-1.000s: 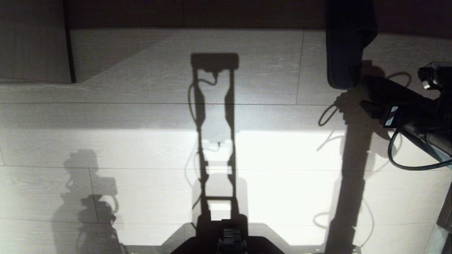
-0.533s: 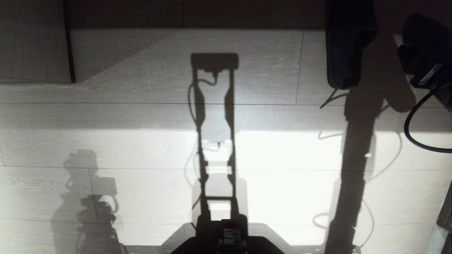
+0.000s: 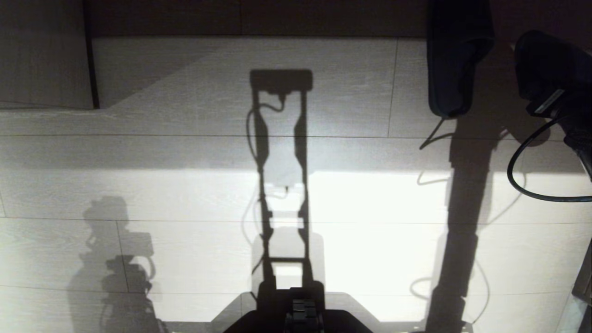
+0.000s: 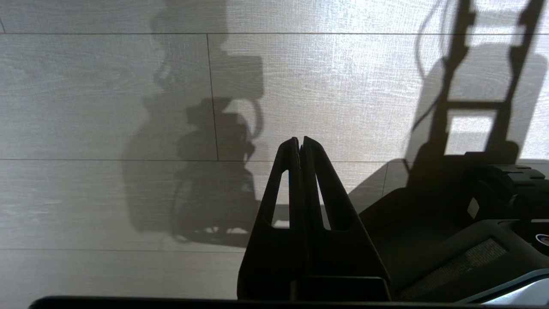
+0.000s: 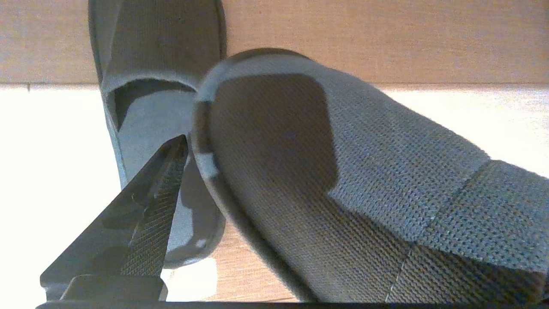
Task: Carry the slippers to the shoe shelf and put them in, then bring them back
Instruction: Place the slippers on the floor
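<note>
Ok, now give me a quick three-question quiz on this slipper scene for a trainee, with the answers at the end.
1. True or false: the left gripper has its fingers spread wide.
2. How many slippers show in the right wrist view? A one, B two, C none.
3. Fill in: in the head view, one slipper lies on the floor toward the robot's ____ side.

Key: 1 false, the fingers are shut together. 2 B. 3 right.
</note>
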Motion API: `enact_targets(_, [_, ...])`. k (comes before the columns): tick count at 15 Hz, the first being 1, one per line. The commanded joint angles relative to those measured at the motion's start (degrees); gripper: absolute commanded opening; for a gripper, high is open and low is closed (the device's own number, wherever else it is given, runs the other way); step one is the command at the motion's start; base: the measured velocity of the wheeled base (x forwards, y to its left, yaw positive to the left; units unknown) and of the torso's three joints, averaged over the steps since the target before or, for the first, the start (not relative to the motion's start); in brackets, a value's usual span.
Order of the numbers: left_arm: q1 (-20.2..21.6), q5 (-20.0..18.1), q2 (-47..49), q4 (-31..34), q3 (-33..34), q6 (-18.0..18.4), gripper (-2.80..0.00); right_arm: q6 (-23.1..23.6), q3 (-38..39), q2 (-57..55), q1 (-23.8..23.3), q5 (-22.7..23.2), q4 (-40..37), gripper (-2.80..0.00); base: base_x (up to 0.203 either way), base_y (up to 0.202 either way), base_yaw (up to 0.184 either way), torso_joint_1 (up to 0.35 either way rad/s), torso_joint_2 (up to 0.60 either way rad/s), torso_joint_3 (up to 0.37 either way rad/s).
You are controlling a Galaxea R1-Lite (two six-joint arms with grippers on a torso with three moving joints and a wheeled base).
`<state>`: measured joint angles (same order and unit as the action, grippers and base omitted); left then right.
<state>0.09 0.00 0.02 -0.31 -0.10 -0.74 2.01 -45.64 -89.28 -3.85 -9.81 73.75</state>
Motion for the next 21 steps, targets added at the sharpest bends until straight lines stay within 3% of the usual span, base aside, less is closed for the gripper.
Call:
enact_targets(1, [0.0, 0.0, 0.06, -0.04, 0.01, -0.05, -2.8, 0.1, -0.68, -0.98, -0.01, -0.04, 0.43, 0.0, 0.0, 0.0, 0.0, 0.0, 0.0, 0.0])
enact_targets(4, [0.0, 0.0, -0.02, -0.04, 0.01, -0.05, -2.8, 0.15, -5.64, -3.14, -0.08, -1.63, 0.23, 0.0, 0.0, 0.0, 0.0, 0.0, 0.0, 0.0])
enact_targets(6, [0.0, 0.0, -0.02, -0.04, 0.01, -0.05, -2.8, 2.79, -10.74, -5.34, -0.1, -10.05, 0.12, 0.0, 0.0, 0.0, 0.0, 0.0, 0.0, 0.0])
enact_targets(9, [0.0, 0.0, -0.02, -0.04, 0.01, -0.05, -2.8, 5.48, -11.76, -6.58, -0.1, -13.01, 0.53, 0.0, 0.0, 0.0, 0.0, 0.0, 0.0, 0.0])
enact_targets(11, [0.0, 0.0, -0.02, -0.04, 0.01, -0.05, -2.8, 6.18, -13.94, -8.45, -0.08, -18.62, 0.5, 0.0, 0.0, 0.0, 0.0, 0.0, 0.0, 0.0])
enact_targets(14, [0.08, 0.0, -0.02, -0.04, 0.01, -0.05, -2.8, 5.2, -15.86, -11.17, 0.18, -19.53, -0.17, 0.0, 0.0, 0.0, 0.0, 0.0, 0.0, 0.0])
enact_targets(17, [0.0, 0.0, -0.02, -0.04, 0.01, -0.05, -2.8, -2.79, -20.7, -16.75, 0.65, -18.79, -1.88, 0.0, 0.0, 0.0, 0.0, 0.0, 0.0, 0.0])
enact_targets(21, [0.0, 0.0, -0.02, -0.04, 0.01, -0.05, -2.8, -6.14, -19.66, -18.21, 1.22, -16.74, -8.36, 0.0, 0.0, 0.0, 0.0, 0.0, 0.0, 0.0])
